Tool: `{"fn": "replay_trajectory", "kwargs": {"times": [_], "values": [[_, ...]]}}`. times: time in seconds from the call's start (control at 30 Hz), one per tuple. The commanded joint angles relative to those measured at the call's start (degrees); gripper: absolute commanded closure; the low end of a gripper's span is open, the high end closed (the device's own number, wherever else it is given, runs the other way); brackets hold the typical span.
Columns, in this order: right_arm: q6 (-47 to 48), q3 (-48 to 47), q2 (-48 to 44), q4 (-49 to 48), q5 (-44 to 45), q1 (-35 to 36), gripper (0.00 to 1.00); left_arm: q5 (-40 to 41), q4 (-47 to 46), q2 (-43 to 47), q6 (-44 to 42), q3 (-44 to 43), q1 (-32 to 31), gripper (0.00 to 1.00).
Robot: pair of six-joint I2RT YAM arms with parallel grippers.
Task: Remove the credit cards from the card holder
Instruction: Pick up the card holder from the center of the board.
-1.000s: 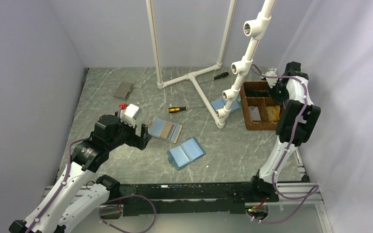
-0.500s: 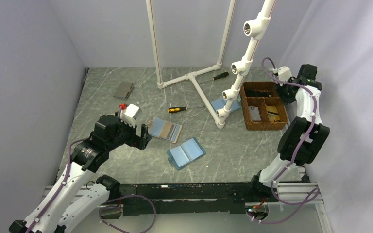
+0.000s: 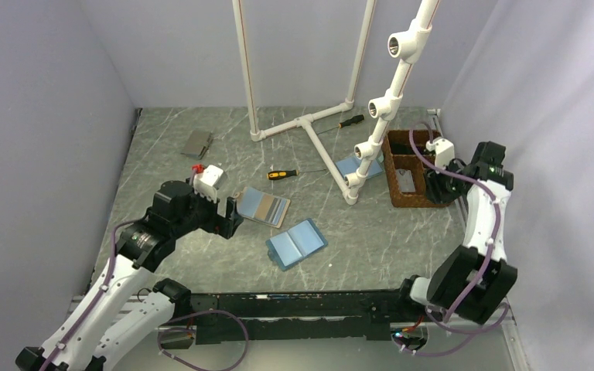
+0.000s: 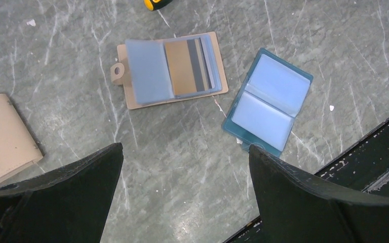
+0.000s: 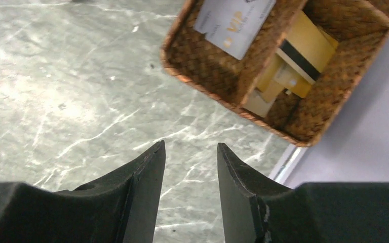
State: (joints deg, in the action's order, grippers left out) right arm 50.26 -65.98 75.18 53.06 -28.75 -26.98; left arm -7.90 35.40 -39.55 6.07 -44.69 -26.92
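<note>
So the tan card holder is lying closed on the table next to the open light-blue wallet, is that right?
Not quite: the card holder is lying open on the table, next to the open light-blue wallet; the left wrist view shows a gold card inside it.

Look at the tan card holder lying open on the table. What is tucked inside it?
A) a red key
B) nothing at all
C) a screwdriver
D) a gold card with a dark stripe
D: in the left wrist view, the open card holder has a gold card with a dark stripe sitting in its right-hand pocket.
</note>
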Motion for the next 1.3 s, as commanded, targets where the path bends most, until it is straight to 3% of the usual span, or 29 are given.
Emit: {"fn": "replay_trajectory", "kwargs": {"times": [0.0, 0.27, 0.37, 0.53, 0.6, 0.67, 0.9, 1.27], "values": [[4.7, 4.4, -7.0, 2.8, -7.7, -0.6, 0.55, -1.4, -0.5, -1.1, 1.8, -1.2, 0.5, 0.01], [13.1, 10.3, -16.6, 6.7, -19.1, -0.5, 0.45, -4.5, -2.8, -1.2, 8.5, -0.4, 1.4, 0.01], [20.6, 10.0, -17.8, 13.5, -25.8, -0.5, 0.34, -6.1, -4.7, -1.0, 13.1, 0.8, 1.4, 0.01], [42.7, 9.1, -17.1, 32.5, -36.6, -0.2, 0.13, -7.1, -7.3, -0.6, 19.4, 1.5, 1.4, 0.01], [43.4, 9.6, -18.0, 32.7, -38.6, 1.5, 0.11, -7.3, -8.0, -0.3, 21.0, 1.4, 1.4, 0.01], [40.3, 10.0, -19.1, 30.6, -39.5, 5.8, 0.09, -7.3, -8.6, -0.4, 22.1, 1.1, 1.4, 0.0], [2.9, 15.0, -26.2, -1.4, -32.9, 27.9, 0.09, -7.3, -9.3, -2.2, 23.9, 1.5, 1.5, 0.01], [4.6, 9.6, -16.0, 0.1, -30.9, 40.1, 0.08, -7.1, -12.3, -6.5, 24.6, 2.1, 1.6, 0.0]]}}
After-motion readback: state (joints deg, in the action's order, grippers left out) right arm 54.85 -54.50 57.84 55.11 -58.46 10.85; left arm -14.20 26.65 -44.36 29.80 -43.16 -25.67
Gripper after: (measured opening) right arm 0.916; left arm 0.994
